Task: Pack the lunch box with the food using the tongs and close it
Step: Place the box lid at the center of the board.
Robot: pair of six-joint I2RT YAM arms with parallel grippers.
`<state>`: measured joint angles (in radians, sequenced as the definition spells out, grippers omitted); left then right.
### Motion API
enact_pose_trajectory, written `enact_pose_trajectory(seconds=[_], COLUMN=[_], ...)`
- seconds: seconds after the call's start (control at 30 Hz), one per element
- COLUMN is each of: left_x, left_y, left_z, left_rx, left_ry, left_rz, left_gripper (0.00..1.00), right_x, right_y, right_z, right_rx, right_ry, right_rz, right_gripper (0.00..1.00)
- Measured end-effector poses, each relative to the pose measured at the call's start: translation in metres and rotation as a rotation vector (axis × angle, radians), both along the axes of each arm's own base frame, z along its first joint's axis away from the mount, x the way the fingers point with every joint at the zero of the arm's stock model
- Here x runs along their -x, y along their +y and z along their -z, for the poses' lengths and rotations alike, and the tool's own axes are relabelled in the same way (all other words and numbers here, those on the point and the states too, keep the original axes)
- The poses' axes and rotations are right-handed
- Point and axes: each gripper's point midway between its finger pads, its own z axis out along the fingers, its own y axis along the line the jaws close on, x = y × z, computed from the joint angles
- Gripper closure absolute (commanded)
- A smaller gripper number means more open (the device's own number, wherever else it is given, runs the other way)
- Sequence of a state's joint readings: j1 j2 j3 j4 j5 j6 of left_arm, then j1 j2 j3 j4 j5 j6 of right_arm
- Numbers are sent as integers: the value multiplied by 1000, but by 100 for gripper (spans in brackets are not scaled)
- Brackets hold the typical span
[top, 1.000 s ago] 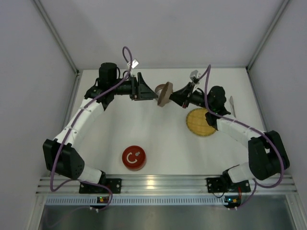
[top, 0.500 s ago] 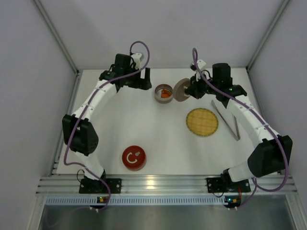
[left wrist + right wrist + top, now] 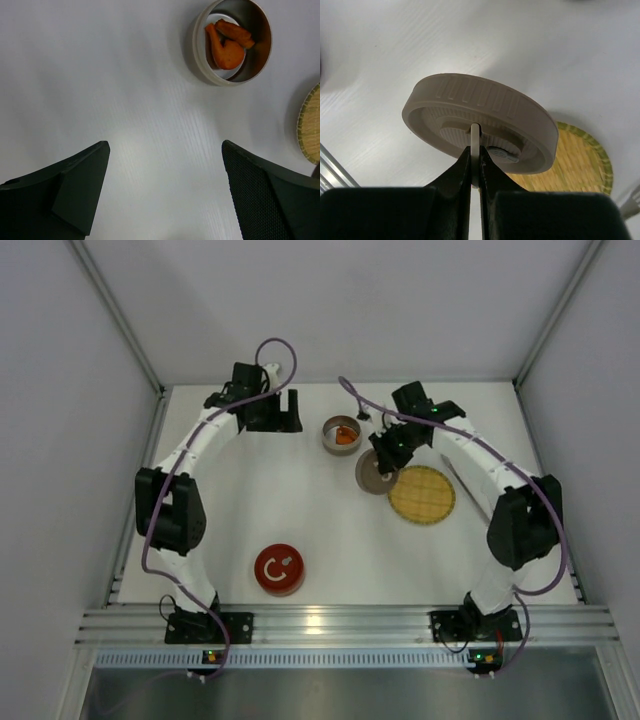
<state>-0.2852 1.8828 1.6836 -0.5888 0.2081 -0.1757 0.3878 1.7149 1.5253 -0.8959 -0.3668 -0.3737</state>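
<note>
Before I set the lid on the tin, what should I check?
1. Food in tin: ok. The food lies inside the open tin.
2. Grip on lid: ok. The right fingers are shut on the tab of the lid.
3. Lid above tin: not ok. It hangs off to one side of the tin, by the edge of the plate.
4. Left fingers clear of tin: ok. The left fingers are open, empty and apart from it.
5. Tongs out of the way: ok. They lie to the right of the plate, away from the tin.
</note>
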Motion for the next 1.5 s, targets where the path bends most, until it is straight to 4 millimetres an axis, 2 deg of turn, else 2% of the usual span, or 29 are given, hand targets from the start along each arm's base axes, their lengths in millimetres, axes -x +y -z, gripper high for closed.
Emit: enact_pose_trajectory(seconds=[0.1, 0.17, 0.23, 0.3, 0.4, 0.5, 0.57, 0.7, 0.77, 1.17, 1.5], left_x=[7, 17, 25, 31, 44, 55, 62, 67, 69, 72, 73], left_y=[34, 64, 89, 100, 95, 88, 86, 85, 85, 81, 81], left_z=[3, 3, -5, -19, -46, -66, -71, -70, -66, -66, -63], left_rx=[73, 113, 138, 152, 172, 183, 187, 190, 190, 205, 208], left_ry=[33, 53, 40, 8, -52, -102, -115, -109, -98, -90, -81], left_rz=[-42, -85, -118, -120, -73, -24, -8, 7, 9, 25, 27], left_gripper=[2, 2, 2, 2, 2, 2, 2, 2, 2, 2, 2], right_x=[16, 25, 30, 33, 33, 32, 29, 25, 26, 28, 30], right_y=[28, 41, 50, 54, 59, 66, 71, 76, 77, 80, 81], right_z=[19, 38, 62, 82, 103, 105, 105, 111, 117, 115, 115], right_rx=[39, 71, 111, 146, 181, 188, 180, 155, 143, 65, 46], right_ry=[37, 79, 123, 160, 190, 174, 156, 132, 124, 41, 23], right_rz=[-82, -121, -140, -145, -139, -133, -130, -118, -116, -127, -133], right_gripper=[100, 100, 100, 100, 100, 100, 100, 100, 96, 81, 77])
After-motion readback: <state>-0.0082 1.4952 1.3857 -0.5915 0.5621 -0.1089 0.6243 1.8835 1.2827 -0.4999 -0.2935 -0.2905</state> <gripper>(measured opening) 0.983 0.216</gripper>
